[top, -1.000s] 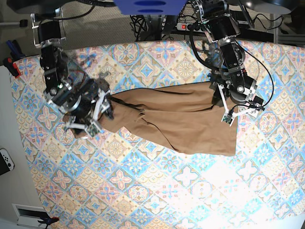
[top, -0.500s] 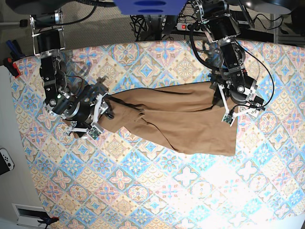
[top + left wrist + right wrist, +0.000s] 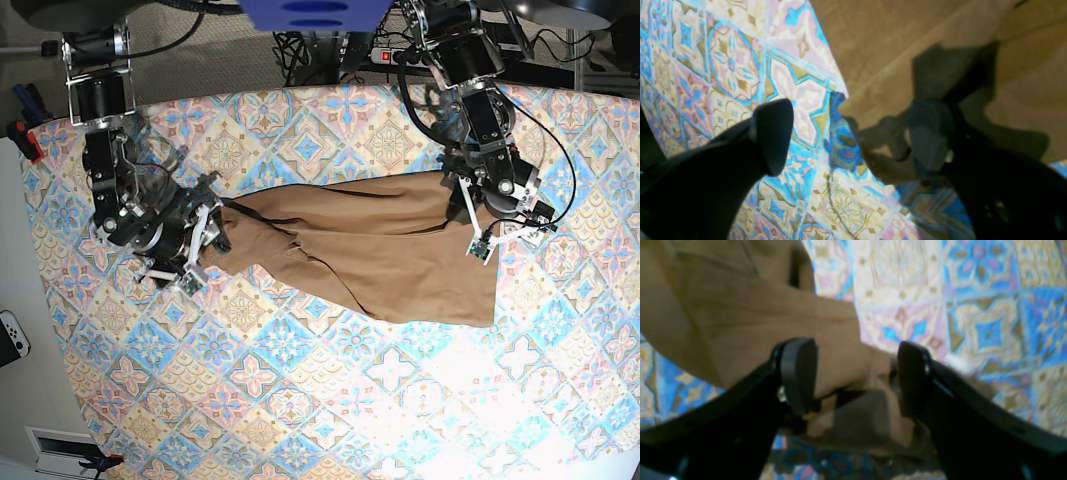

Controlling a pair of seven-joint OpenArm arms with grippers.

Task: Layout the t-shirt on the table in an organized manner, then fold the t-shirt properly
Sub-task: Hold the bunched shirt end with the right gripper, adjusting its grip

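— Looking down from above, what lies nearest the viewer?

— Bare table [image 3: 330, 400], covered in pastel blue, pink and cream diamond tiles. Farther up, the tan-brown t-shirt [image 3: 380, 250] lies stretched sideways across the middle, rumpled, with long folds running along it

— Where are the two arms?

— One at each end of the cloth. The right gripper [image 3: 205, 240] sits at the narrow bunched end on the overhead view's left. Its wrist view shows the black fingers [image 3: 798, 373] spread wide with a wad of fabric between them; whether they pinch it, I cannot tell

— And the left one?

— The left gripper [image 3: 480, 215] is at the wide end on the overhead view's right. Its wrist view shows its jaws standing far apart, one finger [image 3: 773, 133] over patterned table, the other beside a shirt edge, gripping nothing

— Beyond the table?

— Cables at the far edge and a power strip [image 3: 385, 55] off the left side
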